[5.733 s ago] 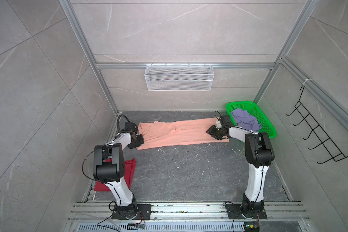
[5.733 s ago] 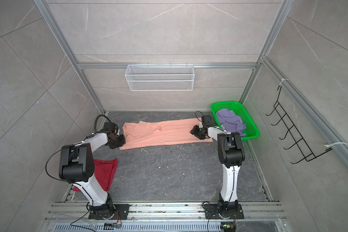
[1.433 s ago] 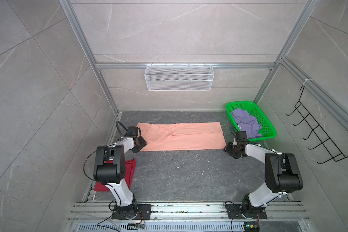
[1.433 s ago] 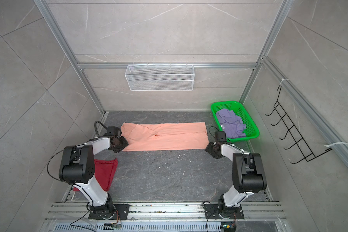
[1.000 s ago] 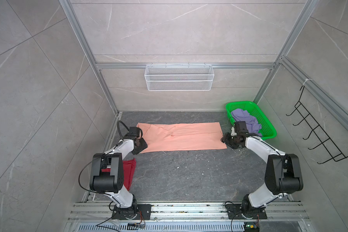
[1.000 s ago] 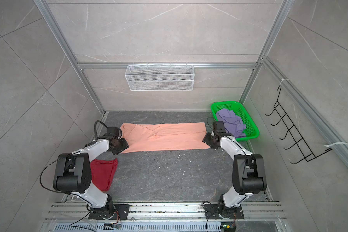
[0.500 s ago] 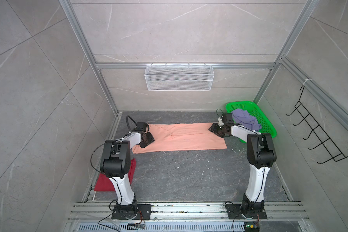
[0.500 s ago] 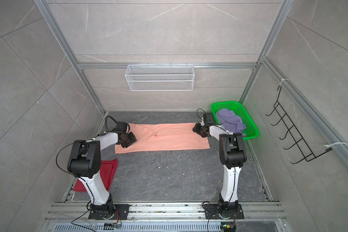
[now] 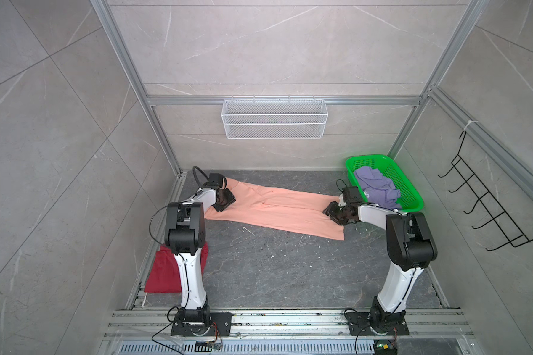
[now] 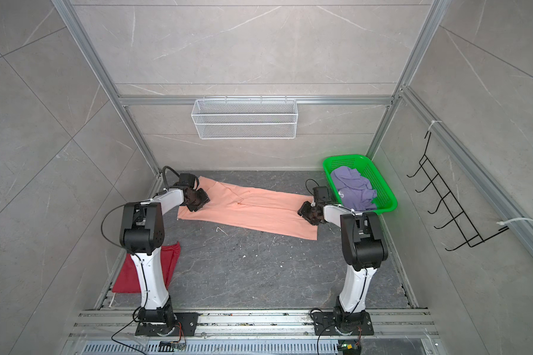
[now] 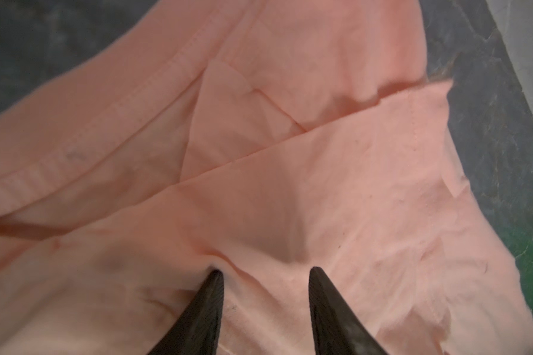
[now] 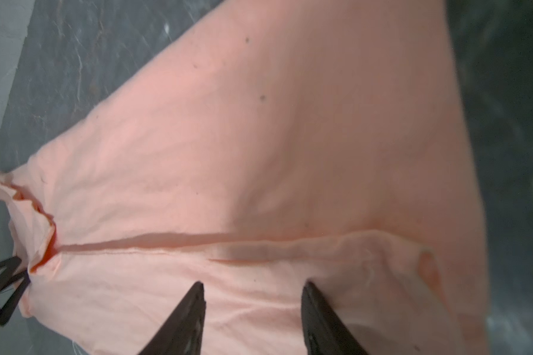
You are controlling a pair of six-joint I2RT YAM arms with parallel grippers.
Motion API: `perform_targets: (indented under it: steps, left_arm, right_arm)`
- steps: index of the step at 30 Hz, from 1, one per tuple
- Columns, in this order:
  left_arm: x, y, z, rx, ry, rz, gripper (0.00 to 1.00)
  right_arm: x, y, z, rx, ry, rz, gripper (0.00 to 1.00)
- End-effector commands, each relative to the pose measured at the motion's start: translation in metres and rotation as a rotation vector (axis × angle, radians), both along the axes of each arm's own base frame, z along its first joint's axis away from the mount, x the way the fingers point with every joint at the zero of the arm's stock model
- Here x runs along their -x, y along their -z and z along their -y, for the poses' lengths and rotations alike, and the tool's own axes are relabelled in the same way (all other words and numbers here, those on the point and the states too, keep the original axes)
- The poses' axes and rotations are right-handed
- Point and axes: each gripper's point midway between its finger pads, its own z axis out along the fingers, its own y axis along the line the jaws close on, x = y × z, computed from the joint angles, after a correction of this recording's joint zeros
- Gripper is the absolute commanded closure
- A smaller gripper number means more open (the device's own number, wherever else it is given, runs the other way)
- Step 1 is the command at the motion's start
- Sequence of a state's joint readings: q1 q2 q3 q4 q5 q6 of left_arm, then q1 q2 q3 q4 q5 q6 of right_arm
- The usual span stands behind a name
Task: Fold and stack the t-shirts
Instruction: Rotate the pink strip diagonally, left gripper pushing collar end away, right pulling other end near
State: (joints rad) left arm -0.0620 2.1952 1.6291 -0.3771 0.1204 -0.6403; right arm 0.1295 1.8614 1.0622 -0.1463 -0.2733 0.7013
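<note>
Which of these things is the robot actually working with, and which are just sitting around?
Part of the job: peach shirt in the middle.
Just lying about: red shirt beside the left arm; purple shirt in the green basket; green basket; white wire basket on the wall; black hook rack.

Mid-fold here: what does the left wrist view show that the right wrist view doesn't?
Only the left wrist view shows a stitched hem band and a triangular tuck in the peach t-shirt. Only the right wrist view shows one long fold edge running to a bunched corner. Both show that shirt on the dark floor, with the left gripper and right gripper open, tips on the cloth.
</note>
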Motion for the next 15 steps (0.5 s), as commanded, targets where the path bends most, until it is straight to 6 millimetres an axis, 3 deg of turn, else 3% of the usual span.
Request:
perform_targets:
  steps: [1, 2, 9, 12, 15]
  left_arm:
    - [-0.018, 0.008, 0.008, 0.014, 0.091, -0.039, 0.51]
    - [-0.026, 0.018, 0.014, 0.035, 0.114, -0.048, 0.51]
    - [-0.081, -0.002, 0.075, 0.125, 0.273, 0.092, 0.51]
    - [-0.096, -0.008, 0.107, 0.178, 0.349, 0.153, 0.51]
    - [-0.103, -0.018, 0.131, 0.204, 0.402, 0.207, 0.5]
  right_arm:
    - [0.071, 0.043, -0.01, 0.007, 0.042, -0.222, 0.47]
    - [0.082, 0.045, -0.016, 0.002, 0.042, -0.233, 0.47]
    - [0.187, 0.067, -0.035, 0.043, -0.012, -0.404, 0.47]
    - [0.219, 0.056, -0.025, 0.106, -0.065, -0.443, 0.47]
    - [0.235, 0.042, -0.018, 0.14, -0.125, -0.452, 0.46]
